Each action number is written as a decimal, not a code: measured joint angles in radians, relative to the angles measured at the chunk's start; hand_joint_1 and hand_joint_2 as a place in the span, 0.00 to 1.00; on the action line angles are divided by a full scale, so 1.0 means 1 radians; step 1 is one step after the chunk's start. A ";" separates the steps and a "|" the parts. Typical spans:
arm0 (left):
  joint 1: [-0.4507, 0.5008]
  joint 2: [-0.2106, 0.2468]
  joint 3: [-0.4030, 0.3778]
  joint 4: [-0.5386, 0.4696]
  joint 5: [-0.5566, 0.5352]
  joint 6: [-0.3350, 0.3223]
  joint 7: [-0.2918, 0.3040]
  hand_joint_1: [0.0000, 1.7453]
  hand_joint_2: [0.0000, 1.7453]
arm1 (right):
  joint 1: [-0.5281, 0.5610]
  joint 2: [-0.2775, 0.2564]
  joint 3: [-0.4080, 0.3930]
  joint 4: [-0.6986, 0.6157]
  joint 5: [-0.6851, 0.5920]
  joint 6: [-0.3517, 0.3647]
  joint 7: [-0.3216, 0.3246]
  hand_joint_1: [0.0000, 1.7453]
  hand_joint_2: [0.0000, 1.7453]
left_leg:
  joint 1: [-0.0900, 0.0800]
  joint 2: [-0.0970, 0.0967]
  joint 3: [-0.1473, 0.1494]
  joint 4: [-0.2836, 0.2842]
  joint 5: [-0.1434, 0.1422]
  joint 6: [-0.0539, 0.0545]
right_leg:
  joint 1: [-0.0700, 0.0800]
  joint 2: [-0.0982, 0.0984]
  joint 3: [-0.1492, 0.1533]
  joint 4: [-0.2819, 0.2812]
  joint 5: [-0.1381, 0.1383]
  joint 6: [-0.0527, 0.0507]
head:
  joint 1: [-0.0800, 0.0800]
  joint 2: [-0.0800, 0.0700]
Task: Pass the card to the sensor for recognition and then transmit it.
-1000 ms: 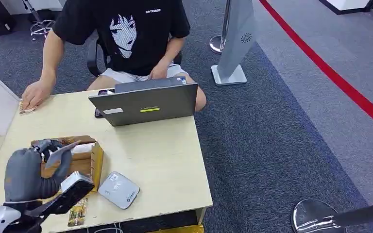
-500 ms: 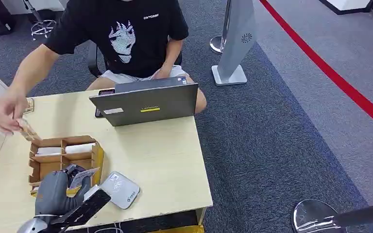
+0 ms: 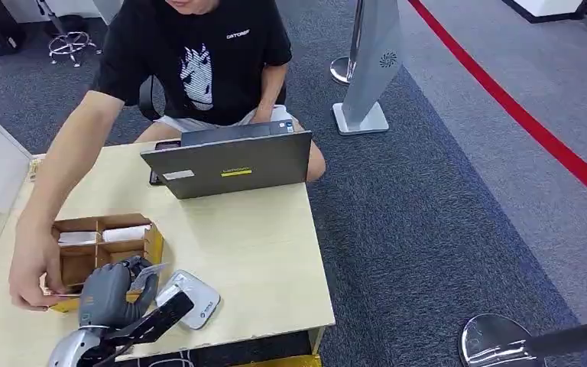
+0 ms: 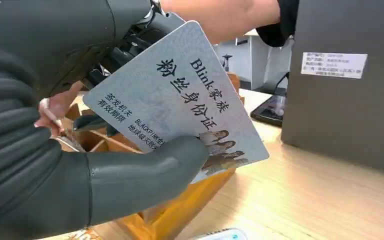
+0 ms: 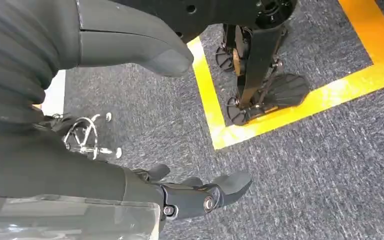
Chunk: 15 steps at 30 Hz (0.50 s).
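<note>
Our left hand (image 3: 111,294) pinches the card (image 4: 180,105) just beside the box (image 3: 103,245), near the sensor (image 3: 189,298). Next we think we must lower the card onto it. Our right hand (image 5: 130,50) hangs down, spread, holding nothing.

An office or reception-style check-in spot: a person (image 3: 199,61) on a wheeled chair sits at the far side of a pale wooden desk (image 3: 252,252) with a laptop (image 3: 229,162), on grey carpet (image 3: 428,229) crossed by a red line (image 3: 520,115), a stanchion base (image 3: 344,69) far right.
</note>
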 joint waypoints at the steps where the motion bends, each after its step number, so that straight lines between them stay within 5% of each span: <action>1: -0.004 0.000 -0.005 0.005 -0.004 0.000 -0.001 1.00 1.00 | -0.001 0.000 0.000 0.002 0.000 0.001 -0.001 0.00 1.00 | 0.000 0.000 0.000 0.000 0.000 0.000 | 0.000 0.000 0.000 0.000 0.000 0.000 | 0.000 0.000; 3: -0.024 -0.001 -0.022 0.028 0.005 -0.011 -0.030 1.00 1.00 | -0.024 0.000 0.004 0.001 -0.027 0.084 0.008 0.00 1.00 | 0.000 0.000 -0.002 0.000 0.000 0.000 | 0.000 0.000 -0.001 0.000 0.001 0.000 | 0.000 0.000; 6: -0.096 -0.005 -0.088 0.115 0.025 0.007 -0.035 1.00 1.00 | -0.112 0.005 0.050 -0.052 -0.146 0.227 0.158 0.00 1.00 | 0.000 0.002 -0.001 0.000 0.003 -0.001 | 0.000 0.002 -0.002 0.000 0.004 0.000 | 0.000 0.000; 15: -0.157 0.001 -0.208 0.240 0.021 0.018 -0.013 1.00 1.00 | -0.129 0.006 0.254 -0.131 -0.388 0.201 0.228 0.00 1.00 | 0.000 -0.001 -0.002 0.001 0.005 0.001 | 0.000 0.000 -0.002 0.000 0.005 0.001 | 0.000 0.000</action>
